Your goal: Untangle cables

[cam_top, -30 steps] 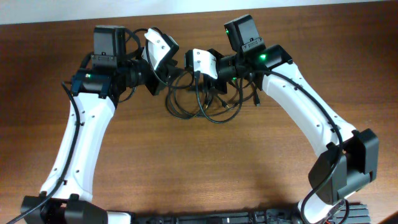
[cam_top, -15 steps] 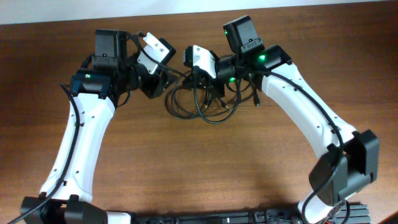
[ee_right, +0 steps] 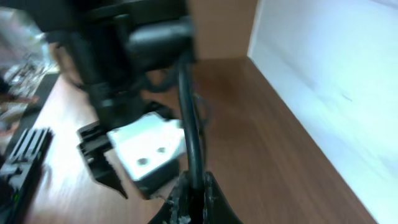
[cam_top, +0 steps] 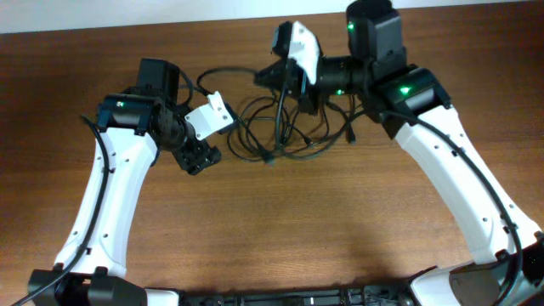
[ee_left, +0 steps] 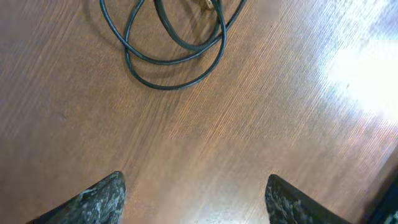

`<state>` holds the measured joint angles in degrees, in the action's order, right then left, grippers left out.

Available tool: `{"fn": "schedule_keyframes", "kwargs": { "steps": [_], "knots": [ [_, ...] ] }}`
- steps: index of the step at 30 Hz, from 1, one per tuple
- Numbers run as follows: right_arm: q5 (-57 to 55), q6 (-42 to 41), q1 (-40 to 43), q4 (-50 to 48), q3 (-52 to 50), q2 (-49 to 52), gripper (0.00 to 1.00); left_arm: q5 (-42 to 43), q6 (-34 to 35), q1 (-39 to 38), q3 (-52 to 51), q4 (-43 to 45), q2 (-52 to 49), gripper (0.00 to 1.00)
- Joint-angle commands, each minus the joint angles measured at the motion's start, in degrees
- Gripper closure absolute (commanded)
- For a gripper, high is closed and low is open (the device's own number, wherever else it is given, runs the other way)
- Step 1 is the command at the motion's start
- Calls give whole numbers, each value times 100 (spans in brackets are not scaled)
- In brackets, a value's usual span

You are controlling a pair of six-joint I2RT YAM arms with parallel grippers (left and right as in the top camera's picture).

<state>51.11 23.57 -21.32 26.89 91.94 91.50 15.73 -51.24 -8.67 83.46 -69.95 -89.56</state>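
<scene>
A tangle of black cables (cam_top: pixel 280 127) lies on the wooden table (cam_top: pixel 280 221) between my two arms; its loops also show at the top of the left wrist view (ee_left: pixel 174 50). My right gripper (cam_top: pixel 285 78) is shut on one black cable (ee_right: pixel 188 118) and holds it lifted above the tangle, near the table's far edge. My left gripper (cam_top: pixel 197 157) is open and empty, to the left of the tangle and well above the bare wood; its two fingertips (ee_left: pixel 193 199) stand wide apart.
The table's far edge and a white wall (ee_right: pixel 323 74) are close behind the right gripper. The left arm's white wrist housing (cam_top: pixel 211 115) sits beside the tangle's left loops. A black base rail (cam_top: pixel 280 297) runs along the table's near edge.
My right gripper has risen and moved back toward the far edge with a cable held in it. My left gripper has let go, opened, and swung down and left of the tangle.
</scene>
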Motion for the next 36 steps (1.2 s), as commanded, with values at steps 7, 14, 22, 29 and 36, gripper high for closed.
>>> {"fn": "schedule_keyframes", "kwargs": {
  "steps": [7, 14, 22, 29, 36],
  "knots": [
    [-540, -3340, 1036, -549, 564, -280, 96, 120, -372, -17, 26, -20, 131, 37],
    [-289, -4234, 1346, -793, 2284, -293, 96, 1329, -369, -17, 26, 249, 129, 27],
    [-293, -5049, 1346, -1515, 3246, -293, 96, 2586, -367, -17, 26, 778, 129, 1],
    [-673, -5720, 1349, -2625, 3292, -293, 96, 3471, -367, -17, 26, 1043, 129, 1],
    [-1858, -5748, 1375, -3405, 3292, -297, 96, 3709, -345, -35, 26, 1034, 129, 1]
  ]
}}
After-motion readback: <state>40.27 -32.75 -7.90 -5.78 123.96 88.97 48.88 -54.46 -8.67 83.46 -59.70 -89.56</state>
